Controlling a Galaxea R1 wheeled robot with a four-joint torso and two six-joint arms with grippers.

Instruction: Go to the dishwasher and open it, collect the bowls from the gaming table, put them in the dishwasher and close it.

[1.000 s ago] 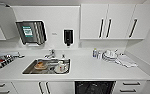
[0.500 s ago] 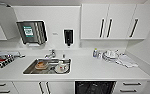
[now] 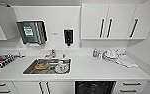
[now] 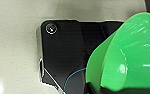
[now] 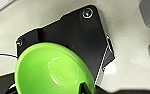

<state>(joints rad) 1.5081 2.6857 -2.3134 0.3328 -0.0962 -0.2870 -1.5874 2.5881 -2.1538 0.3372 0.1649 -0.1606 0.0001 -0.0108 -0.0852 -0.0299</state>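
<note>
Arm pose: both wrist cameras are pointed down past the robot's dark plate onto a pale speckled floor (image 4: 13, 50), so both arms are taken as held low in front of the base.

In the left wrist view a green bowl (image 4: 131, 52) is seen from its outer side, tilted, very near the camera. A dark part, likely the left gripper (image 4: 91, 88), is seen touching the bowl's lower edge. Whether the left jaws are clamped on the bowl cannot be told.

In the right wrist view a green bowl (image 5: 51, 70) is seen from its inner side, hollow toward the camera. Its rim is crossed by a dark piece, likely the right gripper (image 5: 84, 87). Whether the right jaws are wide or narrow cannot be told. Whether it is one bowl or two cannot be told either.

In the head view a white kitchen bench (image 3: 91, 68) is faced. The dishwasher (image 3: 94, 87) is found under the bench, right of centre, with its dark interior exposed. A steel sink (image 3: 28, 71) with dishes inside is set left of it, a tap (image 3: 51, 53) behind. White dishes (image 3: 111, 55) and a small bottle (image 3: 94, 53) are stood at the back right. A towel dispenser (image 3: 32, 32) and a black soap dispenser (image 3: 68, 37) are mounted on the wall, white cabinets (image 3: 108, 21) to the right.
</note>
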